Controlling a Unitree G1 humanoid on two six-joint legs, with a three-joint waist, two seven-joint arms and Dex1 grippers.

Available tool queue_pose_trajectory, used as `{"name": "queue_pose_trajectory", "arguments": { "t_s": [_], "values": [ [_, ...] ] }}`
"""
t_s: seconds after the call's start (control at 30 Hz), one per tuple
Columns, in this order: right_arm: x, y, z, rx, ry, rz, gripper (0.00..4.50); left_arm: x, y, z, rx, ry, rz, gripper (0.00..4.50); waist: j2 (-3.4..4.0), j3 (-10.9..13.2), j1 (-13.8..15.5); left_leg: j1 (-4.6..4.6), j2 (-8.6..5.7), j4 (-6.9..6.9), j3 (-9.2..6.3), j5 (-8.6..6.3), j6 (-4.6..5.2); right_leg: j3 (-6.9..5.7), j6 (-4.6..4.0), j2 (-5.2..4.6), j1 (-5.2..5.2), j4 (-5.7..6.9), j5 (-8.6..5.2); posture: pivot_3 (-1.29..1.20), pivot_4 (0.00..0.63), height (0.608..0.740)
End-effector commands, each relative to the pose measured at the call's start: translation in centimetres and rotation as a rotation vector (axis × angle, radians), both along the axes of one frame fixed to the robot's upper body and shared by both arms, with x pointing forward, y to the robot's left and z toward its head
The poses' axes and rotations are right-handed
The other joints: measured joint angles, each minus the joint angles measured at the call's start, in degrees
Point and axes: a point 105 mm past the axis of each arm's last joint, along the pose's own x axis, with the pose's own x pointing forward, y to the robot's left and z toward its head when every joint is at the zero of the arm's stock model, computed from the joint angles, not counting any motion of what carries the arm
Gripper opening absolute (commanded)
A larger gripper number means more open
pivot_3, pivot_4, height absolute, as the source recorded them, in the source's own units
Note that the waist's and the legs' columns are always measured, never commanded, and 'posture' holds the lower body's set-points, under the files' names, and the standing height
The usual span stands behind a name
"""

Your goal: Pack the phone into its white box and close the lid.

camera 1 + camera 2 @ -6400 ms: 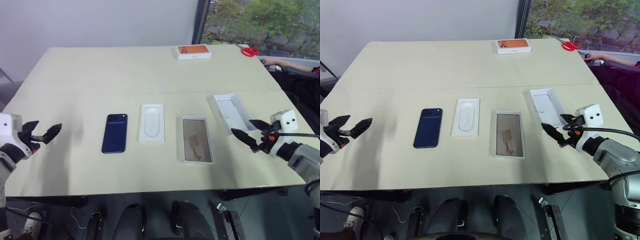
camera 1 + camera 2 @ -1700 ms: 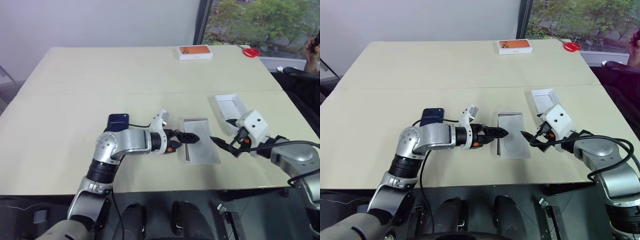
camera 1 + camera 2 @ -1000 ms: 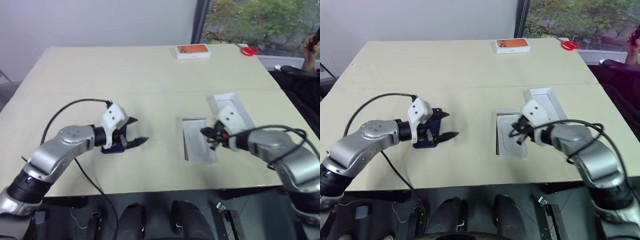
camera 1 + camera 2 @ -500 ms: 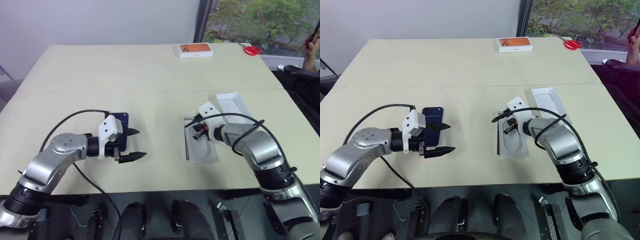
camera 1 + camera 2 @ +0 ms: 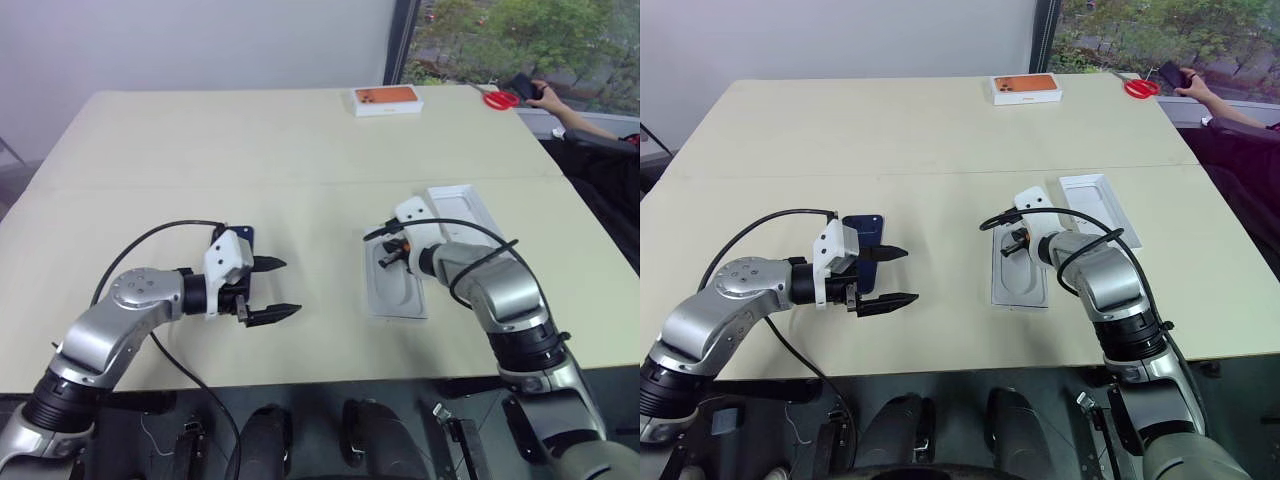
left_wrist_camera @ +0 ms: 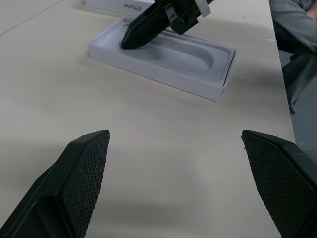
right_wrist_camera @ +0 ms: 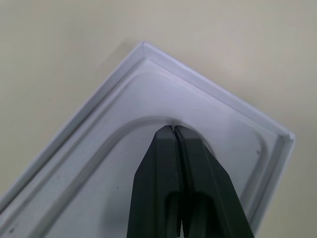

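Left eye view had the left gripper (image 5: 268,289) nearest, jaws spread and empty, the phone (image 5: 243,236) just behind it. The right gripper (image 5: 387,258), jaws pressed together, tip in the insert tray sitting in the box (image 5: 396,297). Beyond lay the lid (image 5: 470,206).
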Motion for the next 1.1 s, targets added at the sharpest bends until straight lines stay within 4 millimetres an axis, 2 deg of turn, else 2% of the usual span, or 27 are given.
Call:
{"name": "queue_pose_trajectory", "arguments": {
  "t_s": [0.03,0.17,0.4,0.57,0.77,0.83,0.93,1.1],
  "values": [
    [-1.6,-0.5,2.4,-0.017,-0.065,0.086,0.06,0.4,0.9,1.3,0.001,-0.064,0.039,4.50,0.02,0.01,0.16,-0.01,0.00,0.00,0.00,0.00,0.00,0.00,0.00,-0.01,0.00,0.00,0.00,0.00,0.150,0.740],
    [-3.9,-0.9,3.0,-0.051,-0.053,0.188,0.06,1.0,1.9,1.5,0.007,-0.070,0.080,4.50,0.01,0.01,0.07,0.01,0.00,0.01,0.00,0.00,0.00,0.00,0.00,0.01,0.01,-0.02,-0.01,0.00,0.150,0.740],
    [-7.8,-1.2,0.4,-0.161,0.065,0.324,0.06,1.4,2.0,1.3,0.017,-0.079,0.087,4.50,0.00,0.01,0.00,0.06,0.06,-0.01,0.00,0.00,0.00,0.01,0.01,0.08,0.02,0.00,-0.01,0.00,0.150,0.740],
    [-8.5,-1.9,-1.0,-0.202,0.116,0.319,0.06,1.4,1.9,1.3,0.013,-0.080,0.081,4.50,-0.02,-0.01,0.10,0.10,0.06,0.00,0.01,0.00,0.00,0.01,0.00,0.08,0.06,-0.01,-0.02,0.00,0.150,0.740],
    [-8.4,-1.7,-1.0,-0.194,0.105,0.326,0.06,1.3,1.9,1.3,0.015,-0.080,0.083,4.50,-0.03,-0.01,0.20,0.12,0.06,0.00,0.01,0.00,0.00,0.01,0.00,0.07,0.10,-0.02,-0.02,0.00,0.150,0.740],
    [-7.7,-1.5,-0.1,-0.180,0.053,0.316,0.06,1.5,2.4,1.3,0.016,-0.078,0.105,4.50,-0.03,-0.01,0.18,0.12,0.06,0.00,0.01,0.00,0.00,0.01,0.00,0.07,0.10,-0.02,-0.02,0.00,0.150,0.740],
    [-6.8,-0.7,2.6,-0.134,-0.075,0.339,0.06,2.1,3.7,2.1,-0.015,-0.071,0.184,4.50,-0.03,0.00,-0.03,0.12,0.06,0.00,0.01,0.00,0.00,0.01,-0.01,0.08,0.08,0.00,-0.02,0.00,0.150,0.740],
    [-6.1,1.7,6.0,-0.058,-0.240,0.408,0.06,3.8,7.4,3.9,-0.120,-0.001,0.406,4.50,-0.04,0.00,-0.26,0.15,0.11,-0.01,0.00,0.00,0.00,0.01,0.01,0.14,0.08,0.02,-0.01,0.00,0.150,0.740]
  ]
}}
